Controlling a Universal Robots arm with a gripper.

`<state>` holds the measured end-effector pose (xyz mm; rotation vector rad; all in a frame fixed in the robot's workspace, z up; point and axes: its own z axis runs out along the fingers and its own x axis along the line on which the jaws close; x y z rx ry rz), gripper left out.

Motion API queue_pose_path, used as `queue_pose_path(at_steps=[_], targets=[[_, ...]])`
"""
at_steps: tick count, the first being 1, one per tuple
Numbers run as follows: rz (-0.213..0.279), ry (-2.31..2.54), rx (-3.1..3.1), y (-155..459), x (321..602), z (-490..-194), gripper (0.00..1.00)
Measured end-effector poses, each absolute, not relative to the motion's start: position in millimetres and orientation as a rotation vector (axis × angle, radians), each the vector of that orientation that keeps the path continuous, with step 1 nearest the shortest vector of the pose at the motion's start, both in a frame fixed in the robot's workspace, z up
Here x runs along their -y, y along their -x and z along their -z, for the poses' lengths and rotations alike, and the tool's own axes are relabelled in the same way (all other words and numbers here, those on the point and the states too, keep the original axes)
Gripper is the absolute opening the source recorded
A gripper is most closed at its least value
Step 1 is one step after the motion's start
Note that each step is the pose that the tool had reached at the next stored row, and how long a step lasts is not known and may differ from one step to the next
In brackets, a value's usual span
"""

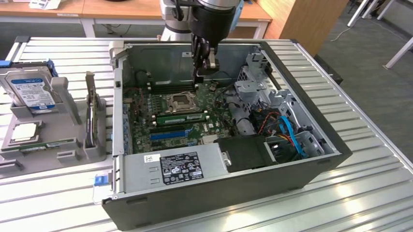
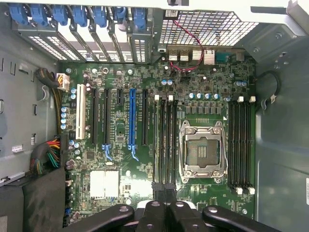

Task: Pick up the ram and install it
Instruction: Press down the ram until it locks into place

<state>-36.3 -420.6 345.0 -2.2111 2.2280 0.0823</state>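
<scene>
Ram [image 1: 183, 116] in slot inside computer case [image 1: 226, 203]; hand [image 1: 201, 73] closed above.

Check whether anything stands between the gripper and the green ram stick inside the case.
Nothing visible does: the shut gripper hangs in open air above the motherboard, with the ram uncovered beside the processor socket.

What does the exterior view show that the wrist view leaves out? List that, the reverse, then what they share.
Exterior view: the blue-labelled hard drive in its grey stand, and the labelled power supply. Wrist view: a row of blue card clips and a red wire. Both: the empty CPU socket and the gripper above the motherboard.
</scene>
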Motion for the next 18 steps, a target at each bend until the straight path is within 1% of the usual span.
queue_pose_path(at_steps=[8, 18], targets=[[-0.082, 2.211, -2.228, 34.8, 420.6, -345.0, 0.1], [-0.083, 2.211, -2.228, 15.1, 420.6, -345.0, 0.1]])
